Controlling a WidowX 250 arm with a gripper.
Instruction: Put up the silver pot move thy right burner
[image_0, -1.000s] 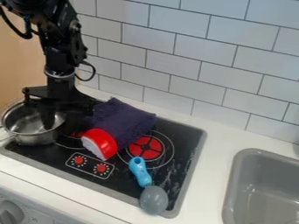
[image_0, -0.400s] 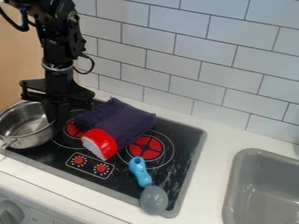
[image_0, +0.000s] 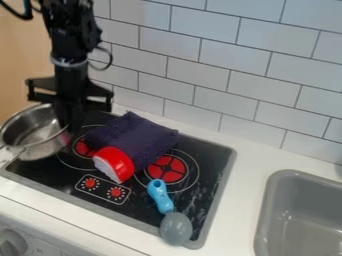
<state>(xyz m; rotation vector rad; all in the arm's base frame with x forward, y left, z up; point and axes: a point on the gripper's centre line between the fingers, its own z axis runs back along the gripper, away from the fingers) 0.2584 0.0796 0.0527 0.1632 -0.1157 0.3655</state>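
Gripping the silver pot (image_0: 41, 150) by its rim with the black gripper (image_0: 69, 125), holding it tilted at the stove's (image_0: 212, 200) left edge, near the purple cloth (image_0: 139, 136).

Purple cloth (image_0: 133, 139); seemingly blue-handled grey spoon (image_0: 168, 210).

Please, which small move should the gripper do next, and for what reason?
Probably raise the silver pot a little before carrying it right: the gripper seems to hold its right rim, and the red object lies on the way to the right burner, which the purple cloth overlaps.
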